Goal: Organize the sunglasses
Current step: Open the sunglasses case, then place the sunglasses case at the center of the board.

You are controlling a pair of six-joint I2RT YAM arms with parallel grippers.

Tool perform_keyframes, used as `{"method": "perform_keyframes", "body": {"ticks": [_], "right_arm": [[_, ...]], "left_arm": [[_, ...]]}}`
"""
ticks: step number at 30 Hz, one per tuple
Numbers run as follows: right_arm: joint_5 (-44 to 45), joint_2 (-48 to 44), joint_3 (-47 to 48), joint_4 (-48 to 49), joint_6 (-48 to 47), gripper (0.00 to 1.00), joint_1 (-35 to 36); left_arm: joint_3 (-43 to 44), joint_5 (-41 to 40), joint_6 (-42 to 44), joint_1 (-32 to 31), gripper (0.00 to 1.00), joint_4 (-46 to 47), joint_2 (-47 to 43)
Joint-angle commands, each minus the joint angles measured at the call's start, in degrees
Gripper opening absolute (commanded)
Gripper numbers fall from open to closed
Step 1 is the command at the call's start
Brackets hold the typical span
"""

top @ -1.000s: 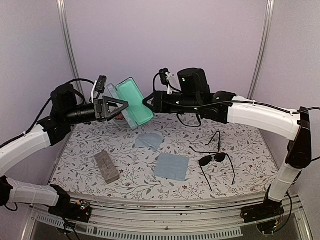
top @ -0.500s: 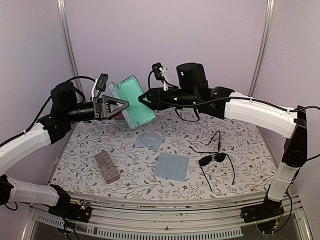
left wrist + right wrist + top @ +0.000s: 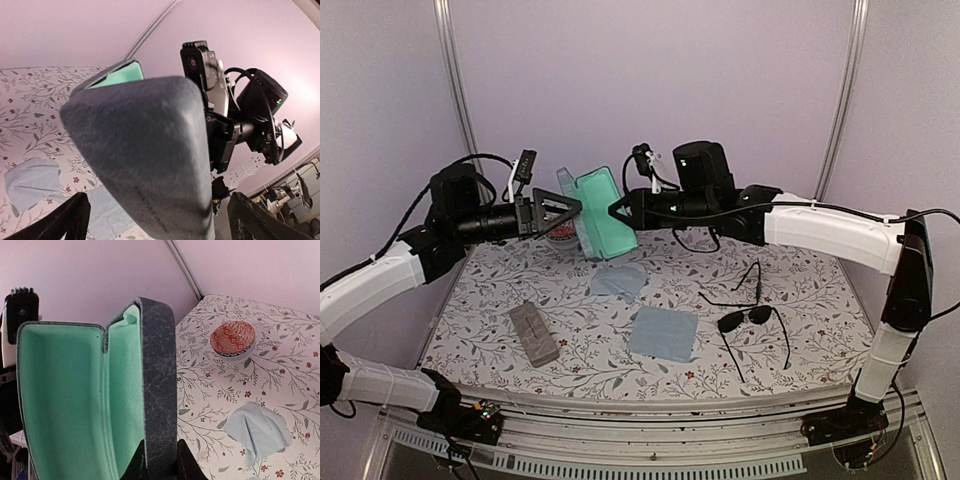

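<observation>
An open blue-grey case (image 3: 603, 212) with a mint-green lining hangs in the air above the back of the table. My right gripper (image 3: 616, 208) is shut on its side wall; in the right wrist view the fingers (image 3: 141, 467) pinch that wall (image 3: 160, 390). My left gripper (image 3: 570, 210) stands open, its fingers (image 3: 65, 220) wide on either side of the case's grey back (image 3: 145, 145) without touching it. Two sunglasses lie on the right of the table: a dark aviator pair (image 3: 750, 320) and a thin wire pair (image 3: 752, 276) behind it.
A closed tan-grey case (image 3: 533, 332) lies at the front left. Two light blue cloths lie mid-table, one flat (image 3: 663, 333) and one crumpled (image 3: 618, 280). A small red-patterned bowl (image 3: 233, 338) sits at the back, below the held case.
My left gripper has opened and let go of the case. The right gripper has shut on the case's wall, and the case has turned more upright.
</observation>
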Motion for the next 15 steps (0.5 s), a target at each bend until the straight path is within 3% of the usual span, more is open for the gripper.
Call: {"method": "perform_keyframes", "body": {"ticks": [1, 8, 15], "right_arm": [[10.2, 1.5, -1.8, 0.3, 11.0, 0.13, -1.9], [23.7, 3.7, -7.7, -1.0, 25.2, 0.14, -6.4], [27.5, 11.2, -7.4, -3.5, 35.1, 0.14, -10.6]], "left_arm": [[0.9, -10.3, 4.8, 1.7, 0.98, -3.7, 0.8], [-1.3, -19.7, 9.3, 3.2, 0.98, -4.6, -1.4], [-3.1, -20.3, 11.6, 3.2, 0.96, -5.5, -0.5]]}}
